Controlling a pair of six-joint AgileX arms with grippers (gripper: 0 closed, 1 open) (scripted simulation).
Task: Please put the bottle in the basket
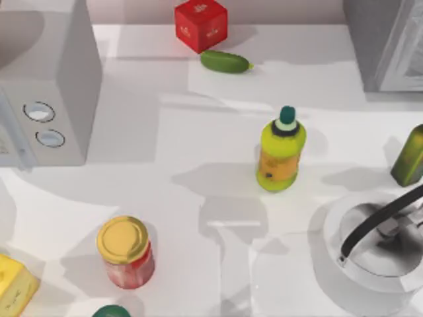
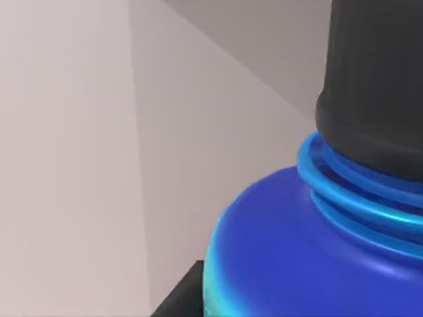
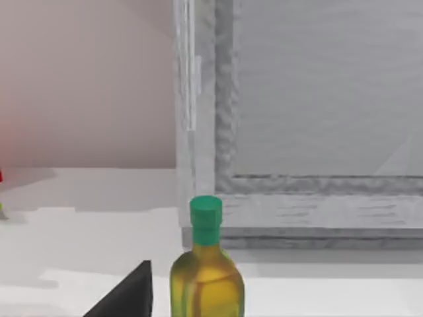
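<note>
Close against my left jaws: the bottle (image 2: 284, 251), its blue shoulder and ribbed neck right up to the wrist camera, black cap (image 2: 373, 86) beyond the shoulder. Whether the left jaws are closed on it I cannot tell. So tight a fit suggests a grip, but that is a judgement. Behind the bottle there is pale wall and no bench surface, so I judge it is raised off the bench.

Long axis: shoulder to cap, reading as near upright, cap end uppermost.

Right jaws: state likewise cannot be told. Just ahead of them stands the dark olive bottle (image 3: 207, 277), upright, with a grey framed cabinet (image 3: 317, 132) behind it.

Outward on the bench (image 1: 198, 132): a kettle (image 1: 357, 281) sits at the top view's lower right, black handle (image 1: 380, 221) arching across its lid. The olive bottle (image 1: 410, 157) stands near its far rim. A yellow-green bottle (image 1: 281, 155) is upright mid-bench, apart from the kettle.

Judgement: the carry phase is in hand, deposit not yet done. The basket is not in view, so where the left jaws must reach I cannot tell. The bottle should descend into the basket, not onto the kettle, axis kept upright.
</note>
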